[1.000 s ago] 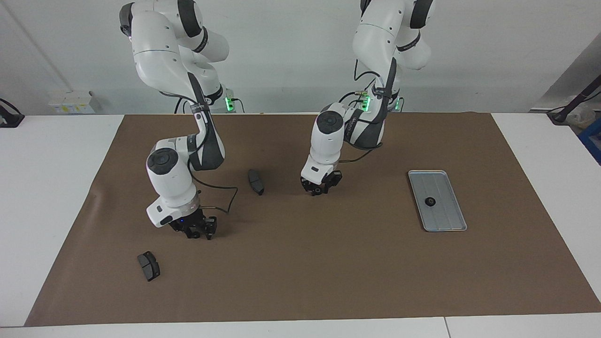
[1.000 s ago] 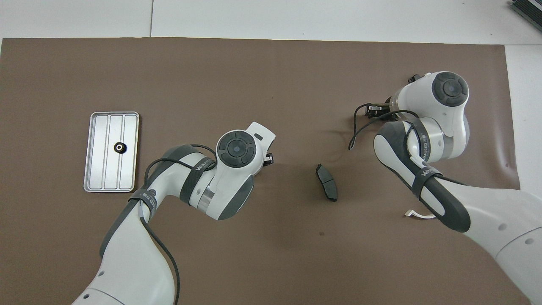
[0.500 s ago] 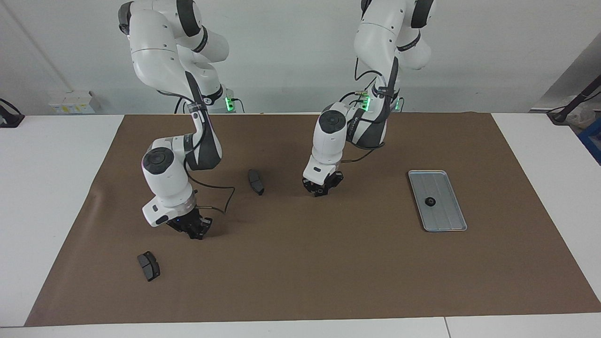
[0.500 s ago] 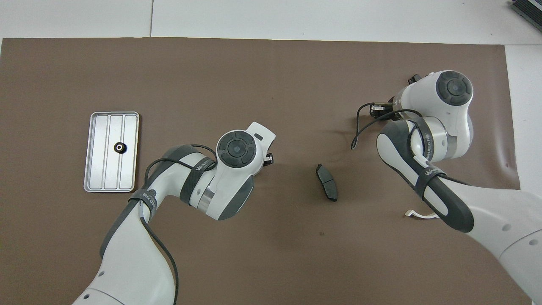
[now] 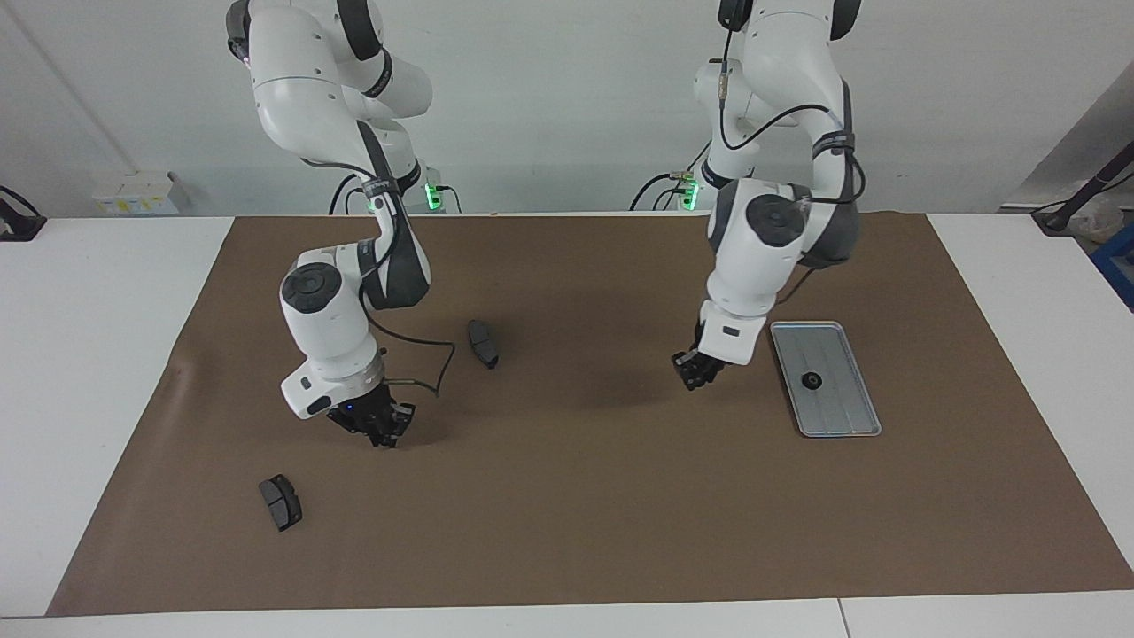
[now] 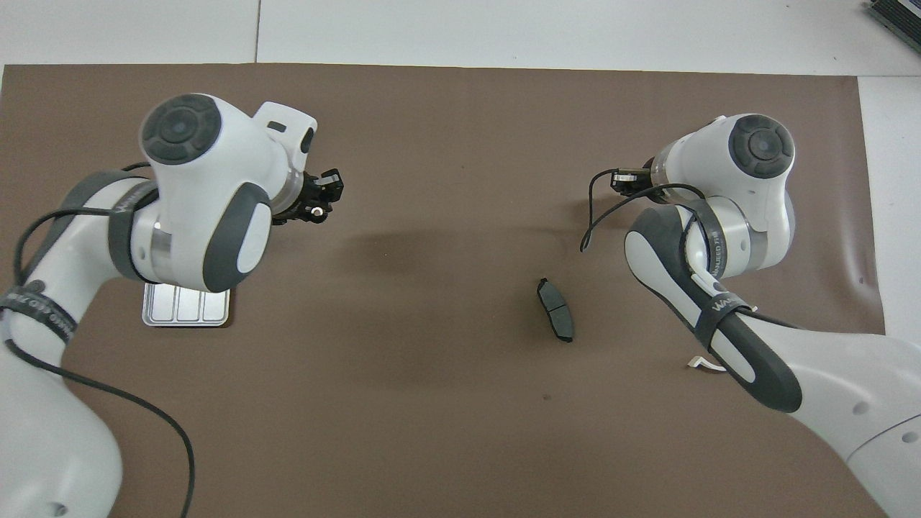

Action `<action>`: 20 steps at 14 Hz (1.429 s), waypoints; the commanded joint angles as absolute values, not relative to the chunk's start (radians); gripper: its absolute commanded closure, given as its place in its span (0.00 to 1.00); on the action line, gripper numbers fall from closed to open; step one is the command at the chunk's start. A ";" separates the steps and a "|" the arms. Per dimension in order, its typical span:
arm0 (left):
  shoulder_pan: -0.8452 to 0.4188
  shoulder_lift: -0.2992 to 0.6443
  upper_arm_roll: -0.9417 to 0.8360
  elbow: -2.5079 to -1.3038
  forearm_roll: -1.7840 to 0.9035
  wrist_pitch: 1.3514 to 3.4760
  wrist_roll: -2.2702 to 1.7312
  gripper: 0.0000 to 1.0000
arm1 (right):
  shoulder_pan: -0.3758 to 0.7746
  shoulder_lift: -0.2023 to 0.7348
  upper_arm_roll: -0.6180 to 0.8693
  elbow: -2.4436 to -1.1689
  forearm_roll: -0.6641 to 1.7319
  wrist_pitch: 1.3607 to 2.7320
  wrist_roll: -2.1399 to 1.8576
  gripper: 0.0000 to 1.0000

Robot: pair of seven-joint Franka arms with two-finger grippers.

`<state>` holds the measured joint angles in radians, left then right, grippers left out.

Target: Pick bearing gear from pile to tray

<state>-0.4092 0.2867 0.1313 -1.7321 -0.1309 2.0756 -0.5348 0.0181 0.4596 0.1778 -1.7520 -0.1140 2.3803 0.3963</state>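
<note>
The silver tray (image 5: 842, 416) lies toward the left arm's end of the table with one black bearing gear (image 5: 810, 381) in it. In the overhead view my left arm covers most of the tray (image 6: 187, 314). My left gripper (image 5: 697, 374) (image 6: 317, 207) hangs over the mat just beside the tray, shut on a small round black gear (image 6: 314, 211) with a pale centre. My right gripper (image 5: 379, 432) is low over the mat, fingertips a little apart, most likely with something between them. What shows of the pile is two dark curved pads (image 5: 483, 344) (image 5: 281, 502) and a white bracket (image 6: 704, 364).
A brown mat (image 5: 567, 532) covers the table's middle, with white tabletop at both ends. One pad (image 6: 555, 309) lies between the two arms. The right arm's cable (image 5: 425, 377) loops above the mat.
My left arm rose and swung from the table's middle toward the tray. My right gripper closed its fingers at the mat and shifted slightly.
</note>
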 commanded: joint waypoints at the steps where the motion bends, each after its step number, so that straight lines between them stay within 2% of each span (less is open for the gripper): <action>1: -0.310 0.242 0.126 -1.752 -0.163 1.982 -0.323 0.85 | 0.125 0.446 0.183 -1.729 -0.109 2.353 0.546 1.00; 6: -0.086 0.218 0.129 -1.856 -0.160 1.991 0.182 0.83 | 0.320 0.451 0.178 -1.712 -0.141 2.356 0.774 1.00; 9: -0.046 0.225 0.132 -1.906 -0.150 2.025 0.253 0.75 | 0.400 0.475 0.178 -1.717 -0.219 2.355 0.900 1.00; 11: -0.048 0.222 0.133 -1.965 -0.150 2.087 0.253 0.59 | 0.425 0.483 0.179 -1.729 -0.227 2.356 0.934 1.00; 13: -0.051 0.221 0.133 -1.971 -0.150 2.091 0.253 0.32 | 0.452 0.491 0.179 -1.743 -0.227 2.358 0.954 0.96; 14: -0.054 0.224 0.133 -1.967 -0.150 2.091 0.253 0.24 | 0.457 0.495 0.181 -1.749 -0.227 2.359 0.956 0.94; 15: -0.057 0.224 0.133 -1.960 -0.149 2.091 0.253 0.21 | 0.466 0.503 0.181 -1.755 -0.227 2.361 0.956 0.92; 16: -0.061 0.222 0.133 -1.951 -0.149 2.092 0.250 0.21 | 0.475 0.508 0.181 -1.758 -0.227 2.361 0.956 0.83; 17: -0.072 0.222 0.132 -1.928 -0.146 2.083 0.239 0.22 | 0.474 0.506 0.179 -1.756 -0.227 2.353 0.956 0.51; 18: -0.106 0.222 0.133 -1.913 -0.147 2.079 0.212 0.23 | 0.474 0.506 0.179 -1.753 -0.227 2.349 0.956 0.07; 19: -0.148 0.221 0.133 -1.907 -0.146 2.079 0.140 0.24 | 0.468 0.505 0.179 -1.747 -0.226 2.347 0.957 0.00; 20: -0.202 0.224 0.133 -1.899 -0.146 2.092 0.038 0.25 | 0.459 0.499 0.179 -1.743 -0.225 2.349 0.956 0.00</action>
